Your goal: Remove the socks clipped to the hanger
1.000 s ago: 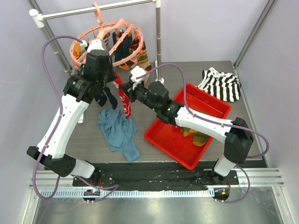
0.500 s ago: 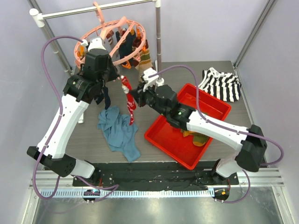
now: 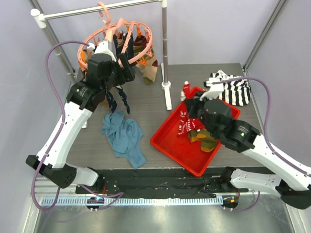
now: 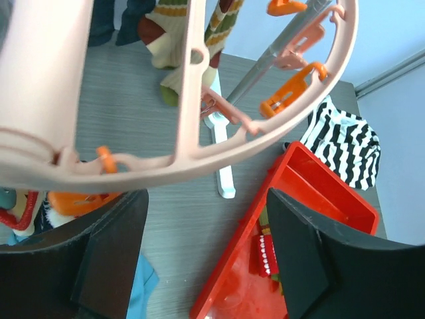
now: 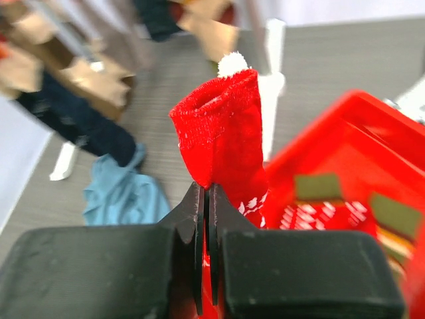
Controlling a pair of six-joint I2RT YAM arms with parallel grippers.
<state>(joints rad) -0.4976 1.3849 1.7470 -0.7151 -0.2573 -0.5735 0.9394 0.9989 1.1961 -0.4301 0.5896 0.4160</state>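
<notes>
One red sock (image 5: 222, 139) sits pinched in the right end effector (image 5: 204, 194); left end effector (image 4: 206, 216) spread.

The salmon-pink ring hanger (image 4: 189, 80) hangs tilted from its top hook, with orange clips (image 4: 289, 93) spaced along its rim. A cluster of socks (image 3: 146, 65) is clipped to it: cream ones banded in olive and orange on the far side, and navy ones (image 3: 119, 99) dangling below the near side. One red-and-white sock (image 5: 222, 133) is pinched in the right gripper (image 5: 204, 199) with its open cuff standing above the fingers. It hangs over the red tray (image 3: 170, 150), where olive-orange socks (image 3: 204, 138) already lie.
</notes>
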